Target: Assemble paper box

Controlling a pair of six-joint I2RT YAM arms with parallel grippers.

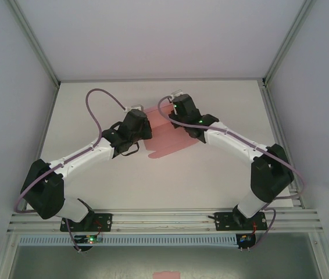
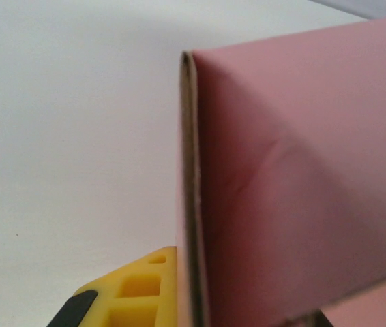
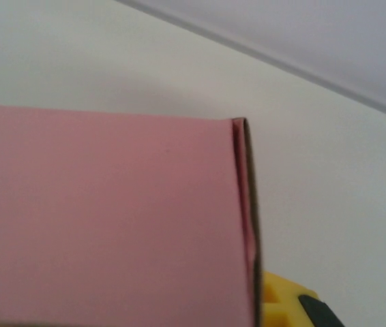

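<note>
white arms (image 1: 86,154), black joints (image 1: 45,189), purple cables (image 1: 99,90)

Robot lab test cell, white panel walls (image 1: 13,87), aluminium frame rail (image 1: 164,220), white table (image 1: 153,180)

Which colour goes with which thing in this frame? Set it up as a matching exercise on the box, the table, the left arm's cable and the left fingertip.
Things:
1 paper box
2 table
3 left arm's cable
4 left fingertip

Colours:
a yellow
b white
c pink
d purple

Pairs: 1-c; 2-b; 3-d; 4-a
</note>
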